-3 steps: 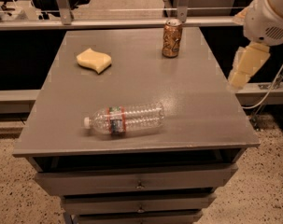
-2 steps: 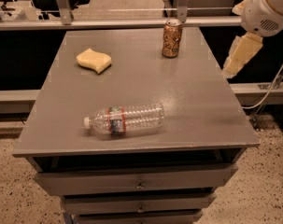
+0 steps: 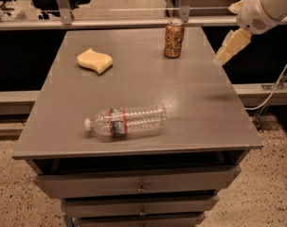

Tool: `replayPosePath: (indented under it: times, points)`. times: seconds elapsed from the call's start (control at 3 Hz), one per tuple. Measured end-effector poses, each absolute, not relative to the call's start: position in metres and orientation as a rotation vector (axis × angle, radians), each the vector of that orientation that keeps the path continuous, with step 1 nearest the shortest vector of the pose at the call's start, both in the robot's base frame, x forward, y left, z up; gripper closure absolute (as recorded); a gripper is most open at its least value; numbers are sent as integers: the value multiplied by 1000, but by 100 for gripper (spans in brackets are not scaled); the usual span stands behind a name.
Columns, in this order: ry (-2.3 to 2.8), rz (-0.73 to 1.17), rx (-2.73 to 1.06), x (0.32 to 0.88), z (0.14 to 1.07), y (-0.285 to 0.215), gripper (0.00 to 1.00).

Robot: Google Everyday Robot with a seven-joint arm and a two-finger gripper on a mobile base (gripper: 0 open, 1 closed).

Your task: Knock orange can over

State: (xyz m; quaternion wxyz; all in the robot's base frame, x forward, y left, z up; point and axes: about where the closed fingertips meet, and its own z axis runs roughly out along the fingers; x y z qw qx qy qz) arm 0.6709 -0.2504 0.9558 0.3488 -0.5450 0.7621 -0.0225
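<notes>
The orange can (image 3: 174,39) stands upright near the far edge of the grey table (image 3: 200,103), right of centre. It is orange-brown with pale print and a silver top rim. My gripper (image 3: 227,52) hangs from the white arm at the upper right, above the table's right edge. It is to the right of the can, apart from it and not touching it.
A clear plastic water bottle (image 3: 125,121) lies on its side near the front of the table. A yellow sponge (image 3: 94,60) lies at the back left. Drawers sit under the tabletop. A white cable (image 3: 275,86) hangs at the right. Metal frames stand behind the table.
My arm and gripper have moved leftward, from beside the table's right edge toward the can. The can, bottle and sponge have not moved.
</notes>
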Motion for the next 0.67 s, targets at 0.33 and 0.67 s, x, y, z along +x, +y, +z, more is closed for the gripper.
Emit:
replayPosePath:
  times: [0.33,0.67]
  points:
    - [1921,97,-1334,702,936,-248,0]
    - [1854,206,-1307,725,920,-233,0]
